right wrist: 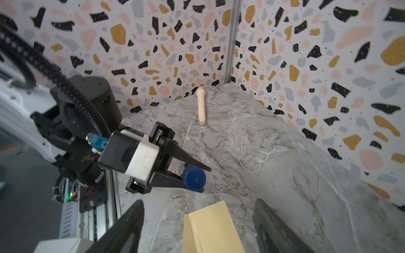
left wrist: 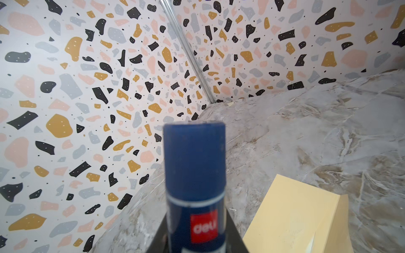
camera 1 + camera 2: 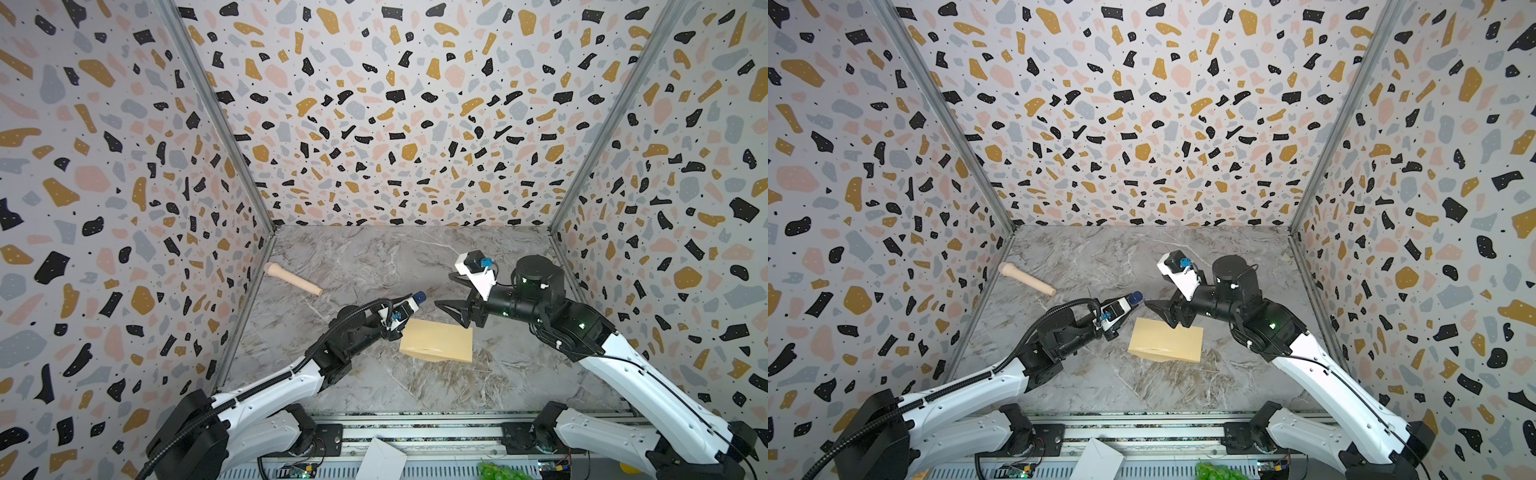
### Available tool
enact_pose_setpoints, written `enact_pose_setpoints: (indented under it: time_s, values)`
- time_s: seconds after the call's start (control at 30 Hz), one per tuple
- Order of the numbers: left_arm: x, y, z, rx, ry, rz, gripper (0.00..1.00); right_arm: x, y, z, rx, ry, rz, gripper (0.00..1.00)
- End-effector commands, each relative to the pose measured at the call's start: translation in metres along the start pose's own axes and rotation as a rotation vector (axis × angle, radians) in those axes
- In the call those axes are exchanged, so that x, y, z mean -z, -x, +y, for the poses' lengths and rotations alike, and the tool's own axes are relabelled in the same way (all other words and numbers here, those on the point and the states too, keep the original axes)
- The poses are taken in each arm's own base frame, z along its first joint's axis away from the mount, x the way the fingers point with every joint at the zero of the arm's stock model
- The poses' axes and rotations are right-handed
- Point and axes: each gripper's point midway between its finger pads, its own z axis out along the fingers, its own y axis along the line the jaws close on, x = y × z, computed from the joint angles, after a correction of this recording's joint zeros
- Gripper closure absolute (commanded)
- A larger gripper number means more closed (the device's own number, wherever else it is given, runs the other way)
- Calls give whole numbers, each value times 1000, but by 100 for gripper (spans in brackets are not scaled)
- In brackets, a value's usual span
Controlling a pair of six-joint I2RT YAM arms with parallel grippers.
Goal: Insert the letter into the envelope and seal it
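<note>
- Tan envelope (image 3: 436, 340) lies at the middle of the bench (image 3: 374, 257); the letter is not in view and may be inside.
- Left fingers (image 1: 184, 154) clamp a blue glue stick (image 1: 194, 177) near the envelope's far corner.
- Right fingers (image 3: 451, 308) stand wide apart, empty, above its far edge.
- The stick looks capped: grip the cap squarely with the right fingers and pull along its axis, left clamp firm.

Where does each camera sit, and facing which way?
Top views: high in front, looking down on left arm, right arm, envelope, peg.
Left wrist: on left arm, facing a wall corner past its glue stick.
Right wrist: on right arm, facing the left gripper past the open right gripper.
Shared: both wrist views show glue stick, envelope.
</note>
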Motion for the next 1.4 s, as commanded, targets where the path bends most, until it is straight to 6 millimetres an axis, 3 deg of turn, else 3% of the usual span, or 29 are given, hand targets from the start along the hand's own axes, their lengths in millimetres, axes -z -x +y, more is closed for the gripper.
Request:
enact_pose_setpoints:
  time_s: [0.0,0.17,0.37,0.67,1.03,1.17,1.37]
  values:
    - [-4,12,17,-94,75,-15,100,-3,-1,-17,-373,-95,44,26]
    - [-8,4,22,-168,101,31,100,-20,-8,-17,-512,-85,121,31]
    - [-7,3,24,-180,113,35,100,-41,-25,-20,-552,-82,180,35]
    - [-9,1,20,-180,94,40,100,-67,-33,-8,-570,-2,217,42]
    - [-10,2,18,-180,77,39,100,-80,-46,-6,-580,22,262,60]
    - [-11,3,16,-179,64,36,100,-82,-49,-6,-573,27,269,62]
    - [-12,2,13,-181,49,38,100,-87,-54,-5,-567,41,289,77]
